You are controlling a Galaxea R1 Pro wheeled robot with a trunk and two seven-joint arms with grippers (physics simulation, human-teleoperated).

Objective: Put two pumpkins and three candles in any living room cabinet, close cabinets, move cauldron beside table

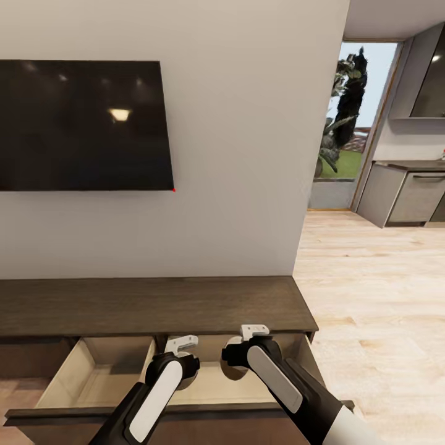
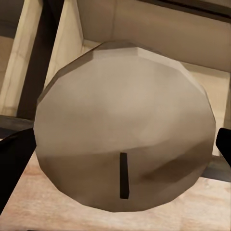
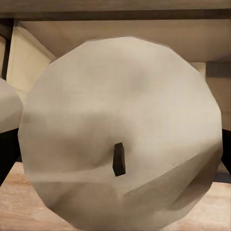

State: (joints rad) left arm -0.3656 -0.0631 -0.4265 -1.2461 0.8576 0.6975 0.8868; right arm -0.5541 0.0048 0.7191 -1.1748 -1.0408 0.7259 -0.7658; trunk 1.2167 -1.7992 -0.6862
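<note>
1. Left gripper [image 1: 183,346] pinching a candle [image 2: 122,122], wick end toward the wrist camera.
2. Right gripper [image 1: 254,332] likewise clamped on a second candle [image 3: 120,130].
3. Both poised just above the open cabinet drawer [image 1: 99,377] — straight down to release.

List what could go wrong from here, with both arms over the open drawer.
1. Each gripper holds a candle that blocks its wrist view, so the drawer floor beneath is hard to judge; a release might drop one harder than intended.
2. The left gripper and right gripper sit close together; the arms could bump.
3. A round candle may roll once released.
</note>
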